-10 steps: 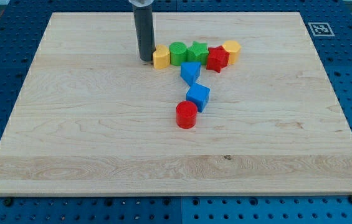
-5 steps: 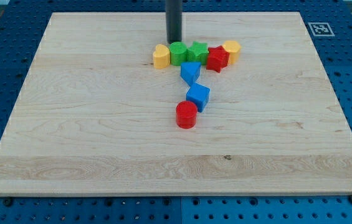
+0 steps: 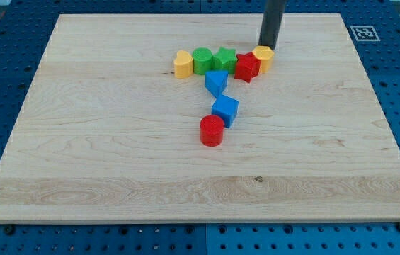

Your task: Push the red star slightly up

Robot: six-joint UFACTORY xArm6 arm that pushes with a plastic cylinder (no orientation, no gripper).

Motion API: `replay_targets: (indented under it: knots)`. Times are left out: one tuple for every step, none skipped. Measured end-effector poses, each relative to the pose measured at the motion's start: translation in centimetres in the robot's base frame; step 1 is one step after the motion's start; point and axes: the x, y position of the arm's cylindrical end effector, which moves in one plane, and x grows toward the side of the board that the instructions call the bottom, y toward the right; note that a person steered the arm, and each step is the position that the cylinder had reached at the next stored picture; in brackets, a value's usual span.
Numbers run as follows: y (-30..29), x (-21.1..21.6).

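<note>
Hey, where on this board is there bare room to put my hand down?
The whole strip below the red cylinder is bare, as are both sides of the board. It is crowded near the top: the row from yellow block to red star, with my tip there.

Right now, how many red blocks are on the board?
2. The red star sits in the top row beside the yellow block; the red cylinder is lowest, touching a blue block. None seem hidden.

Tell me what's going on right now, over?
My tip just behind the yellow block at the row's right end. Red star untouched, wedged between yellow block and green star.
</note>
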Motion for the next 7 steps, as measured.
replay_targets:
  knots:
    - [2.7, 0.3]
    - [4.9, 2.5]
    - [5.4, 5.7]
    - [5.5, 7.1]
    - [5.2, 7.4]
    - [3.0, 9.8]
    - [2.1, 11.1]
